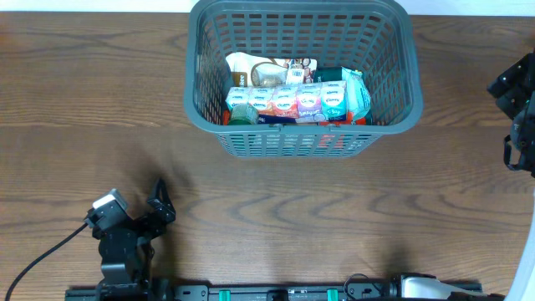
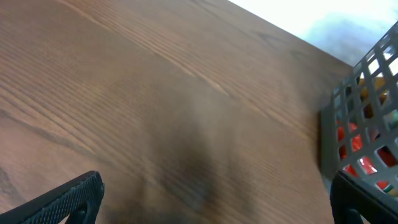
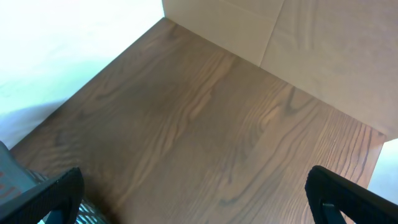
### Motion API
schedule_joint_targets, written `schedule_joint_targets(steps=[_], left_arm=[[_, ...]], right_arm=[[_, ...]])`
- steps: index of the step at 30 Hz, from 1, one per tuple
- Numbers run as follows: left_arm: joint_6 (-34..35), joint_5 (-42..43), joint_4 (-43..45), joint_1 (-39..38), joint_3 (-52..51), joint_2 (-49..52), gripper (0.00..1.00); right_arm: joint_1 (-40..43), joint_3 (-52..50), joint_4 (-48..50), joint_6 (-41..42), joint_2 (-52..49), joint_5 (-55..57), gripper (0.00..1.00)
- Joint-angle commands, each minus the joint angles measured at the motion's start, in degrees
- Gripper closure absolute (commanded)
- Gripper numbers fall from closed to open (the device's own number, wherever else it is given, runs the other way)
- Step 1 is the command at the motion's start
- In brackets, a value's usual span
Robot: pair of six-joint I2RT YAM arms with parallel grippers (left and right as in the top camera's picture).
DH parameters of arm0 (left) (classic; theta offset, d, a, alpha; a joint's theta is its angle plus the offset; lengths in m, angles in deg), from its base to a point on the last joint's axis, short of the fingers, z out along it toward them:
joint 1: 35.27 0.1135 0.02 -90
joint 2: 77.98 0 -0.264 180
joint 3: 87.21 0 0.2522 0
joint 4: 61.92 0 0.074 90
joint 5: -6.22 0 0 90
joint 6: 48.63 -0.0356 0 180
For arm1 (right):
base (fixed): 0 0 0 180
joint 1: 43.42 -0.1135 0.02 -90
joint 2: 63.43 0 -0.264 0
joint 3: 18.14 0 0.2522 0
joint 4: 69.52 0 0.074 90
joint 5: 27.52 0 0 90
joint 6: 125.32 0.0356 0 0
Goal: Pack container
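The dark grey lattice container point(image 1: 393, 92) stands at the back middle of the table. It holds several snack packets point(image 1: 292, 99), among them a row of pink and green ones. Its corner also shows at the right edge of the left wrist view point(image 2: 348, 124), and a bit of it at the lower left of the right wrist view point(image 3: 15, 180). My left gripper point(image 1: 160, 205) is open and empty near the front left, over bare wood point(image 2: 214, 199). My right gripper point(image 1: 518, 142) is at the far right edge, open and empty over bare wood point(image 3: 193, 199).
The wooden table point(image 1: 351, 217) fills the view. A black rail point(image 1: 276, 293) runs along the front edge. A pale board point(image 3: 323, 50) stands beyond the table's corner in the right wrist view.
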Motion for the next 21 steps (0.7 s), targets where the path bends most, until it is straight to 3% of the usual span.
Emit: schedule_joint_targets(steps=[1,10,15,21], left_arm=[[-0.8,0.6,0.5,0.3,-1.5,-0.5,0.01],[-10.8,3.0,4.3,0.3,-3.2,-0.5,0.01],[-24.1,7.2,10.4,0.3,-4.3,-0.5,0.01],[-30.1,7.3,12.9,0.3,-4.8,-0.5,0.01]], right_arm=[[0.5,0.0,-0.1,0.7,0.2,0.4,0.01],[0.5,0.0,-0.1,0.7,0.2,0.4,0.01],[0.5,0.0,-0.1,0.7,0.2,0.4,0.01],[0.5,0.0,-0.1,0.7,0.2,0.4,0.01]])
